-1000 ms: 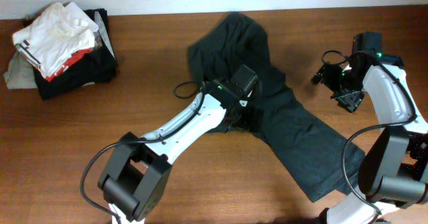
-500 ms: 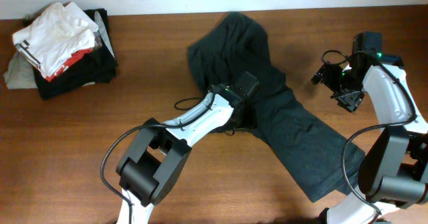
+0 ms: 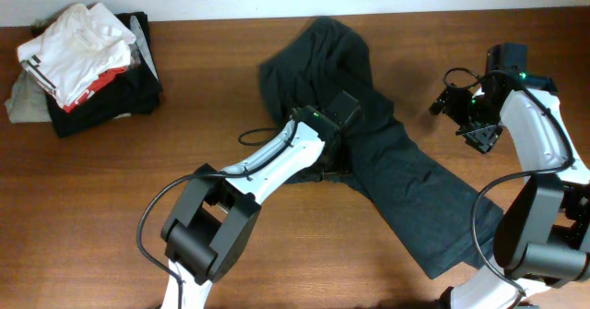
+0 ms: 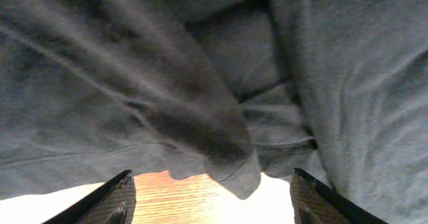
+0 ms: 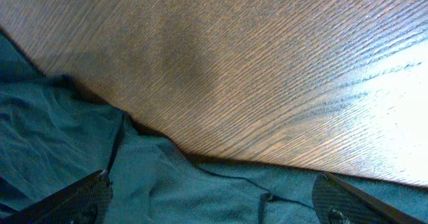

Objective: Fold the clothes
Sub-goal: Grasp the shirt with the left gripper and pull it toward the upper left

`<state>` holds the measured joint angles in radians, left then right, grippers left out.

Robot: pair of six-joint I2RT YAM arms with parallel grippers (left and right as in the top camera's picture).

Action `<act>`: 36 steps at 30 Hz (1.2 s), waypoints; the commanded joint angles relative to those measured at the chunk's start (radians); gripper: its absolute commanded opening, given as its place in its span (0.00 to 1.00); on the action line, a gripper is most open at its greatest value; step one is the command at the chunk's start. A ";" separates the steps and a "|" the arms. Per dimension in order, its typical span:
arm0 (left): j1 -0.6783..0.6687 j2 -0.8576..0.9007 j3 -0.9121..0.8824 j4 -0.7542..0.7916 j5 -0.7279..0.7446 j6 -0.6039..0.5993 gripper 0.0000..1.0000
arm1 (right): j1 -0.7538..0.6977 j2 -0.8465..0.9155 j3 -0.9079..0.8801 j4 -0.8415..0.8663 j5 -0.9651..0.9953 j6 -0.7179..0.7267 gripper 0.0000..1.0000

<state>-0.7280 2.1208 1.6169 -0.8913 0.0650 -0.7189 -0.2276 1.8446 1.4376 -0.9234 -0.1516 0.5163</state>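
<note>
The dark charcoal T-shirt [image 3: 387, 161] lies crumpled in a long diagonal band from the top middle of the table to the lower right. No white lettering shows. My left gripper [image 3: 330, 161] is low over the shirt's left edge. In the left wrist view its jaws [image 4: 214, 200] are open and empty, with a bunched hem of the shirt [image 4: 221, 137] just ahead above bare wood. My right gripper [image 3: 464, 117] hovers right of the shirt. In the right wrist view its jaws [image 5: 214, 204] are open over the shirt's edge [image 5: 187, 184].
A pile of other clothes [image 3: 83, 55], white, red and black, sits at the table's far left corner. A black cable loop [image 3: 253, 124] lies beside the left arm. Bare wooden table [image 3: 111, 180] shows at the left and front.
My left arm has shifted a little, its wrist lowering slightly over the shirt's left edge. The right arm has not moved. The shirt lies the same.
</note>
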 commanded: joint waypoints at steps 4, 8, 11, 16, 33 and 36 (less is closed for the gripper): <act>-0.052 0.011 0.014 0.028 0.024 -0.014 0.72 | 0.005 0.004 -0.002 -0.001 -0.002 0.001 0.99; -0.060 0.035 0.014 0.043 0.023 -0.023 0.72 | 0.005 0.004 -0.002 -0.001 -0.002 0.000 0.99; -0.060 0.067 0.014 0.043 0.016 -0.029 0.71 | 0.005 0.004 -0.002 -0.001 -0.002 -0.003 0.99; -0.036 0.069 0.017 0.045 -0.062 -0.029 0.66 | 0.005 0.004 -0.002 0.000 0.006 -0.003 0.99; -0.011 0.067 0.048 -0.004 -0.027 0.016 0.45 | 0.005 0.010 -0.002 0.004 0.006 -0.003 0.99; -0.011 0.067 0.048 -0.003 -0.005 0.016 0.33 | 0.005 0.010 -0.002 0.003 0.006 -0.003 0.99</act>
<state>-0.7437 2.1826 1.6413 -0.8917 0.0311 -0.7074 -0.2276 1.8446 1.4376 -0.9192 -0.1513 0.5156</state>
